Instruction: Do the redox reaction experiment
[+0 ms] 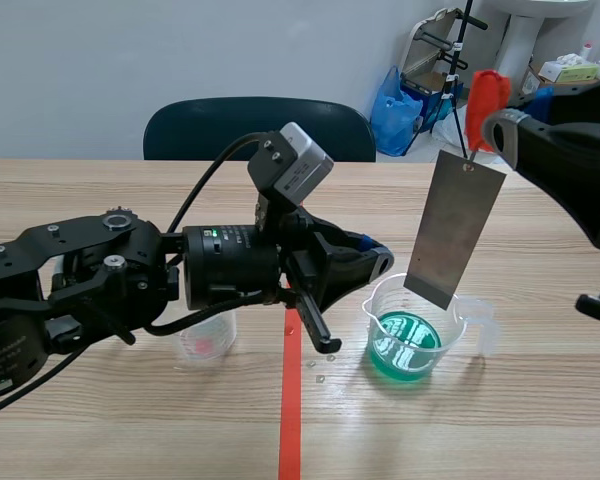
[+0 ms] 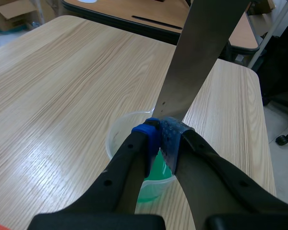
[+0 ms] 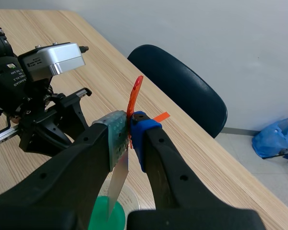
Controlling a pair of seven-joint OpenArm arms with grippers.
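**Plate Poised Over Green Solution**

The left gripper (image 2: 161, 139), fingers pressed together on nothing, sits beside the beaker (image 1: 375, 318) of green liquid. Beyond, the right gripper (image 3: 129, 136) pinches the metal plate (image 1: 455, 225) hanging at its mouth. Full immersion seemingly remains.

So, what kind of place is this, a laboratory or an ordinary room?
Probably an ordinary room used for robot tests, not a real laboratory: a wooden table, a dark chair behind it, and a blue bag by the wall.

Overview plus wrist close-ups, beaker (image 1: 410, 345) shared
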